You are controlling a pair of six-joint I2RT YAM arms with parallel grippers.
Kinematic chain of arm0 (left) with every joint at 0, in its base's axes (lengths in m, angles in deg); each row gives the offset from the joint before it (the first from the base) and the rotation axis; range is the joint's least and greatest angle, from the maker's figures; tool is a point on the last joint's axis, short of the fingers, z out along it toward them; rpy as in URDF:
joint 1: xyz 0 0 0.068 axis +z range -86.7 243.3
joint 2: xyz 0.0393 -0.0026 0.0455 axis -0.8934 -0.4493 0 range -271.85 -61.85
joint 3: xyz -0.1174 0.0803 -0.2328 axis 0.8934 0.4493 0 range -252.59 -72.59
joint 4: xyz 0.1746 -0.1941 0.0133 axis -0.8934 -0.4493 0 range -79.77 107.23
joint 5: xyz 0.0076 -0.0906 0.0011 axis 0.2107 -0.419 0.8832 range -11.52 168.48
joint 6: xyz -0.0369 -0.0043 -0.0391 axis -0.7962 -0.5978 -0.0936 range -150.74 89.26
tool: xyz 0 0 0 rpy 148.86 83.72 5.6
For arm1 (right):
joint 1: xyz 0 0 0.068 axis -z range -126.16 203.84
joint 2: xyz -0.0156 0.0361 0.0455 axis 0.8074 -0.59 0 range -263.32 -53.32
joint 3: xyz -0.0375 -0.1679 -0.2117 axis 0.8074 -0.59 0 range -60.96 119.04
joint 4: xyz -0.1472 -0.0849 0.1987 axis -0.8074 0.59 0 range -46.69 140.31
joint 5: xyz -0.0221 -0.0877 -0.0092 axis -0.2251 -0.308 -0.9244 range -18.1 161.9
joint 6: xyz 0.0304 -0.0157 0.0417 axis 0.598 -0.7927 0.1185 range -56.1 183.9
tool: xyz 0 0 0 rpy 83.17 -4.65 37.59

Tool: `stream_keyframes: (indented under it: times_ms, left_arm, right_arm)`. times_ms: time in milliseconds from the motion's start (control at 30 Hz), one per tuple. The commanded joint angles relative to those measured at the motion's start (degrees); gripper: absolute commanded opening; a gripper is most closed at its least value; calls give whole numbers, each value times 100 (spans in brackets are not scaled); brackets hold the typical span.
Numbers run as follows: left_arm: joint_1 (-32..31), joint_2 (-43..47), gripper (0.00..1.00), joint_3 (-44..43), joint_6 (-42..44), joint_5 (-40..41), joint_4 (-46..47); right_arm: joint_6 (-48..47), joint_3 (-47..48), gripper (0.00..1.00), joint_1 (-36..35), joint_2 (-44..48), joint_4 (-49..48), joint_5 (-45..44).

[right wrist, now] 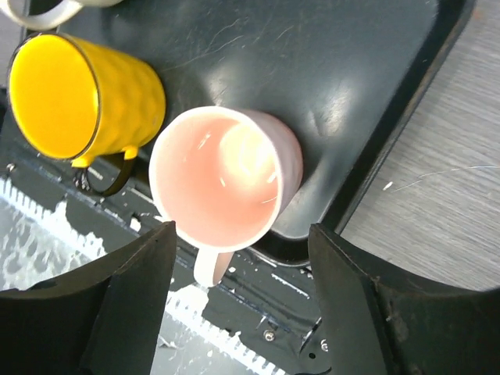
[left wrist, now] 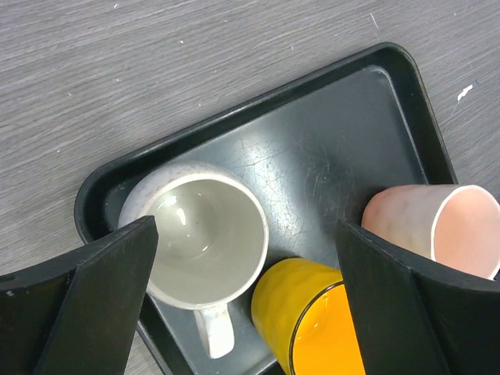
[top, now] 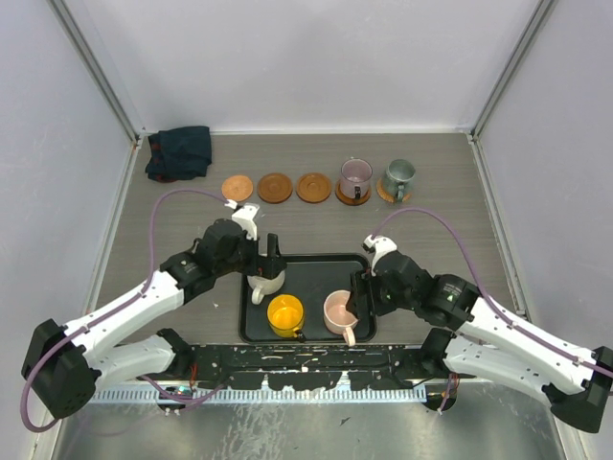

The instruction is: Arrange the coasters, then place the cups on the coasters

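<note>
Both arms are over the black tray (top: 316, 270) at the near edge now. The left gripper (top: 265, 255) hangs above the cream mug (top: 266, 284), jaws spread wide with nothing between them. Its wrist view shows the two black fingers (left wrist: 94, 297) straddling that mug's rim, with the handle pointing toward the near edge. That looks like a line-up for a grab across the body, clear of the handle.

The right gripper (top: 358, 299) does the same over the pink mug (top: 339, 310). Its jaws are parted and empty, one finger to each side of the rim, not touching as far as I can tell. The yellow mug (top: 285, 314) sits on the tray between the other two, just beside both. Each arm has to come down without nudging it.

Up at the far side, five coasters (top: 275, 187) lie in a neat row. The purple mug (top: 356, 177) and the grey-green mug (top: 397, 177) already stand on the two right-hand ones, and the three to the left are bare. So the arranging looks only partly done, and two of five mugs are home. A dark cloth (top: 179, 153) lies bunched in the far left corner, out of the way.

My read is that each arm takes the mug on its own side, so neither crosses the other. The risk is a smooth round mug slipping or tipping if it's gripped off-centre.
</note>
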Motion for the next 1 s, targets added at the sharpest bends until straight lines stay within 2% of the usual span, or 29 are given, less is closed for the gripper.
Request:
stream_keyframes:
  times_ms: [0,267,600,800,967]
  left_arm:
    - [-74,-89,97,-347,-112,157,223]
    - [-183,-193,97,-416,-233,212,196]
    - [-188,-5,98,-301,-271,433,84]
    - [-187,96,98,-224,-235,586,21]
    - [-186,109,98,-206,-191,657,22]
  right_arm:
    - [-141,-14,76,-68,204,36,837]
    - [23,-442,78,-305,262,-285,1116]
    - [179,-460,77,-1007,-651,-540,762]
    - [484,-554,64,-1263,-1021,-775,445]
    - [685,-636,60,-1289,-1148,-894,227]
